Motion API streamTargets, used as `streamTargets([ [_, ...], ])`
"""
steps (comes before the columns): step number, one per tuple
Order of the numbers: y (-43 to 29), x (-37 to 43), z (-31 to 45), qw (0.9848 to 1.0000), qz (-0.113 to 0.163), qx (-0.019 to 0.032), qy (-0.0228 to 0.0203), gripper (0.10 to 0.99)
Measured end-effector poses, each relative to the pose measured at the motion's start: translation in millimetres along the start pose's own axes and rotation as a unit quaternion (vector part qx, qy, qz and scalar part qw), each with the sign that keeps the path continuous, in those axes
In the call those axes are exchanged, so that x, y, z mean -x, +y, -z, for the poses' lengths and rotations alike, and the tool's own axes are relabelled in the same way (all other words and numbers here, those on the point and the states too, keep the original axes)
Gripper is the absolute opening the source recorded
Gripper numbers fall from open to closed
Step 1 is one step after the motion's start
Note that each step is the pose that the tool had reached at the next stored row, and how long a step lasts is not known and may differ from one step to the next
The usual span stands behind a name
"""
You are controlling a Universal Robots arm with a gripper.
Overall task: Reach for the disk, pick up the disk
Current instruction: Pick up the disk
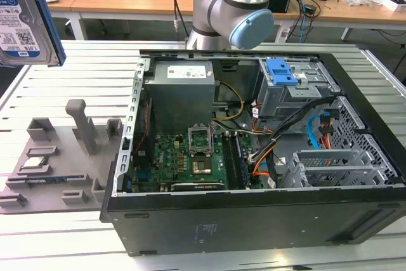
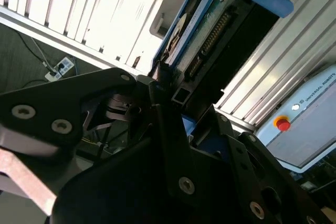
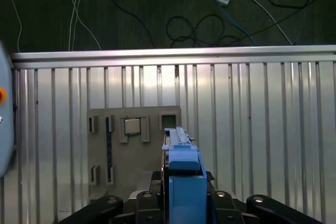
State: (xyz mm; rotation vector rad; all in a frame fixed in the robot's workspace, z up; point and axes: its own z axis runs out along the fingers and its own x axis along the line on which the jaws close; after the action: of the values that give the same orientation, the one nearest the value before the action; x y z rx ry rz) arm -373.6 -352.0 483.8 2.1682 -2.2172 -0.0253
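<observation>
High at the exterior view's left edge, the disk hangs in the air with its label showing, well above the grey fixture plate on the ribbed surface, beside the open computer case. In the first wrist view, the gripper has its fingers pinching the disk's blue-railed edge.

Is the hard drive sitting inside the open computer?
No, the disk hangs in the air at the exterior view's left, outside the case.
</observation>
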Motion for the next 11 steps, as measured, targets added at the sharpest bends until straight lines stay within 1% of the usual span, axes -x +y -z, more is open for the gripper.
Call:
streamTargets([
  [3, 0.1, 0.2, 6.1, 1.0, 0.0, 0.0001, 0.0, 0.365],
  [7, 0.2, 0.6, 17.6, 1.0, 0.0, 0.0002, 0.0, 0.365],
  [11, 0.2, 0.8, 24.9, 1.0, 0.0, 0.0003, 0.0, 0.365],
])
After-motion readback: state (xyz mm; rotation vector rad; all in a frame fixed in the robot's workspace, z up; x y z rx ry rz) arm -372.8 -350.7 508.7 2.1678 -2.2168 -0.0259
